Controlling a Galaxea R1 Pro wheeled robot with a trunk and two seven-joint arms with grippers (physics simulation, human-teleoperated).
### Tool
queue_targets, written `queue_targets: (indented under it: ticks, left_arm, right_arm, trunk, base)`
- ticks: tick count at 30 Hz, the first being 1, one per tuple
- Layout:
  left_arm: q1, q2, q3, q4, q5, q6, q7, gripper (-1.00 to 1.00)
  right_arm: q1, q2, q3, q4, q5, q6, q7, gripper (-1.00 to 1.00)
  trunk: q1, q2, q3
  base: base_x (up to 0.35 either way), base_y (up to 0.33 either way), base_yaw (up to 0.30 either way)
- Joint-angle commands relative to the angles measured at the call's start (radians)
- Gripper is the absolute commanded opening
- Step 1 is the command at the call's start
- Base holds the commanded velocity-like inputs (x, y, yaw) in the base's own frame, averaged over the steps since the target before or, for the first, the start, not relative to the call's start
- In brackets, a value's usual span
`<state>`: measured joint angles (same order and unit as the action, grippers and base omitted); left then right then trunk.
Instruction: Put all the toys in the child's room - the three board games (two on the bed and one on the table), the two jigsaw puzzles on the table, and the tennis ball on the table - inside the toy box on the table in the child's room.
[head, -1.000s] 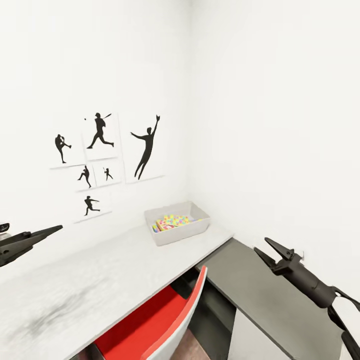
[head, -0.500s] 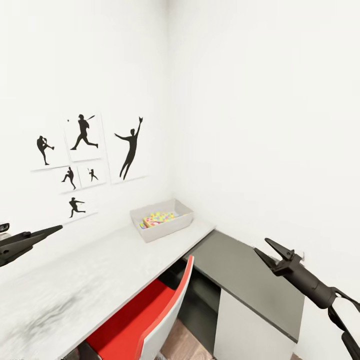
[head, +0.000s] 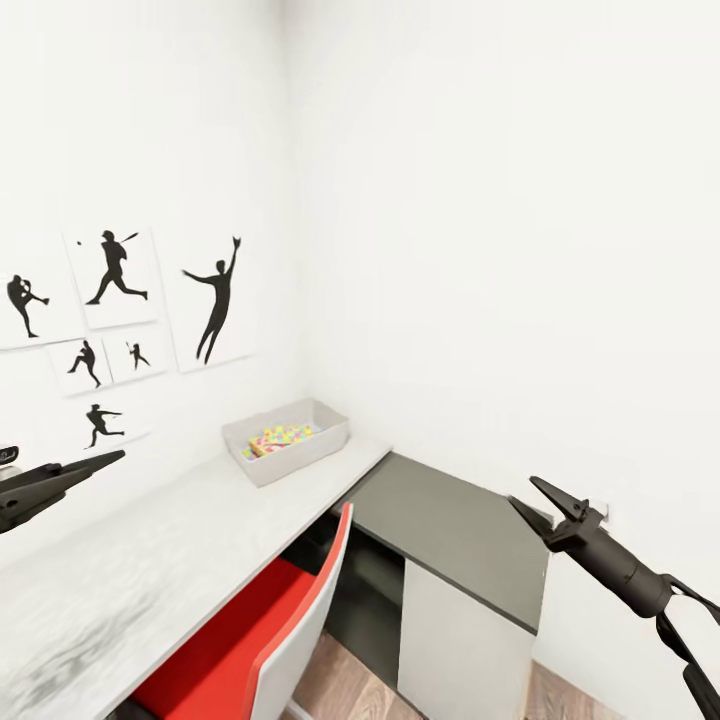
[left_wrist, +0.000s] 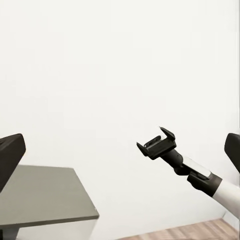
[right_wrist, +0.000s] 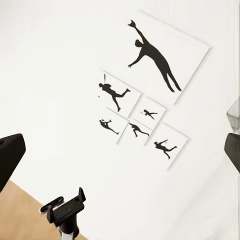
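What changed: the whole picture has slid to the left since a moment ago, so the robot's head or body is turning to the right. The things themselves did not move.
What it means: the robot looks to be turning away from the desk (head: 150, 560), maybe to fetch more toys. That is a guess.
Toy box: the toy box (head: 287, 452) sits at the far end of the desk, near the room corner.
Inside it: a jigsaw puzzle (head: 283, 436) with bright dots of colour lies inside. What else is in there is too small to tell.
Left pincer: the left pincer (head: 85, 466) is in the air over the desk's left edge, holding nothing; open or closed cannot be told.
Right pincer: the right pincer (head: 540, 500) hangs spread apart and empty, beside the low grey cabinet (head: 450, 530).
Also there: a red chair (head: 270, 640) and wall pictures (head: 120, 320) of ball players.
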<state>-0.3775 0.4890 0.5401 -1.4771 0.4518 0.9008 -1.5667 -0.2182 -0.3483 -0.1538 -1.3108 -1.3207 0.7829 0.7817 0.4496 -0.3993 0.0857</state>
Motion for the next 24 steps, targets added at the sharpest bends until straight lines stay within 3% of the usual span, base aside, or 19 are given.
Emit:
queue_targets:
  ticks: [1,13,24]
  left_arm:
    - [0.000,0.000,0.001,0.000,-0.001,0.011,-0.004,1.00]
    - [0.000,0.000,0.001,0.000,-0.001,0.011,-0.004,1.00]
    - [0.000,0.000,0.001,0.000,-0.001,0.012,-0.004,1.00]
  right_arm:
    - [-0.001,0.000,0.000,0.001,-0.003,0.006,0.001,1.00]
    - [-0.001,0.000,-0.001,0.016,-0.003,0.006,-0.001,1.00]
    - [-0.001,0.000,-0.001,0.019,-0.003,0.006,-0.001,1.00]
  trunk:
    - [0.000,-0.001,0.000]
    - [0.000,-0.001,0.007]
    - [0.000,-0.001,0.013]
  base:
    - [-0.002,0.000,-0.272]
    - [-0.091,0.000,-0.272]
    - [-0.216,0.000,-0.271]
